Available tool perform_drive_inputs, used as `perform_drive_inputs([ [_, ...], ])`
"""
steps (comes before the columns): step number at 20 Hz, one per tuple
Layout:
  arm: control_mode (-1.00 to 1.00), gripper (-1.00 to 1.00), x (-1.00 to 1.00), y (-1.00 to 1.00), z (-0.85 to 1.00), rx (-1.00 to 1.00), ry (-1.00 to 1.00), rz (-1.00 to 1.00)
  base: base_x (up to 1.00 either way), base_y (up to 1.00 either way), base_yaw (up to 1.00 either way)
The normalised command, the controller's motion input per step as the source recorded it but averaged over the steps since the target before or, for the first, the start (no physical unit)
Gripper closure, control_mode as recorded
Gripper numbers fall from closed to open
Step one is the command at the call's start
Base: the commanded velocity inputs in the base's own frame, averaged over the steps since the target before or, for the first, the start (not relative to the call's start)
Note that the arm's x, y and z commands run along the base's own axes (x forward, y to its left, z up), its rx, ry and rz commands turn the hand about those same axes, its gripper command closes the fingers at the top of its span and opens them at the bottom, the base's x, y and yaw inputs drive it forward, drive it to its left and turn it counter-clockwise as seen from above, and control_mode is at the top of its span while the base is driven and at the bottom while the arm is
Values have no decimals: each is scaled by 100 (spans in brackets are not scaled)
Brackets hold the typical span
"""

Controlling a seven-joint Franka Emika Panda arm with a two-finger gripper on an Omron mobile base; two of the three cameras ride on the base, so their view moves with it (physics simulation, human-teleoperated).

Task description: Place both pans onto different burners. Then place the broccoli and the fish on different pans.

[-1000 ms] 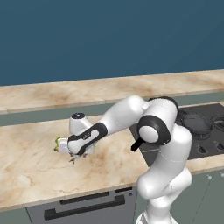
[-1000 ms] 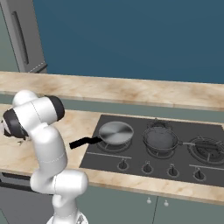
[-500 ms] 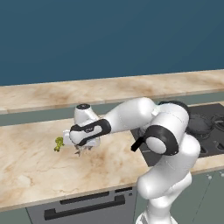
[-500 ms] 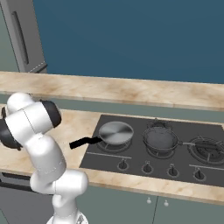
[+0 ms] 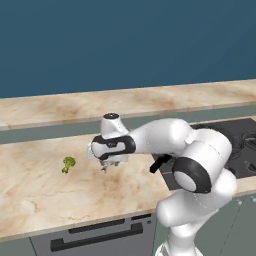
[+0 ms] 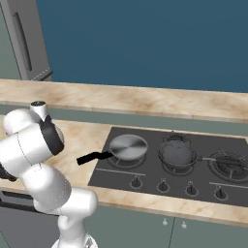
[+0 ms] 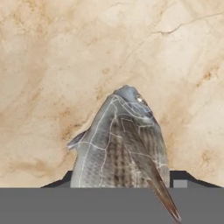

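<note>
A marbled beige worktop (image 5: pixel 45 195) runs under a dark blue wall, and over it the claw (image 5: pixel 111 162) hangs partly open around the fish (image 7: pixel 120 144), which in the hand view rises head-up between the finger tips (the tips themselves are mostly hidden behind it). Just to the left on the worktop lies the broccoli (image 5: pixel 68 163), apart from the claw. Farther right on the cooktop (image 6: pixel 145 177), one pan (image 6: pixel 128 147) sits on the left burner and a second pan (image 6: pixel 178 154) on the middle one.
</note>
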Motion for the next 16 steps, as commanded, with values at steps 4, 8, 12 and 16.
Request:
perform_drive_inputs([
  [4, -100, 100, 0, -41, 12, 0, -3, 0, 0, 0, 0],
  [8, -100, 100, 3, -43, 25, 0, 0, 0, 0, 0, 0],
  [12, -100, 100, 0, -40, 31, 0, 0, 0, 0, 0, 0],
  [16, -100, 100, 1, -39, 35, 0, 1, -1, 0, 0, 0],
])
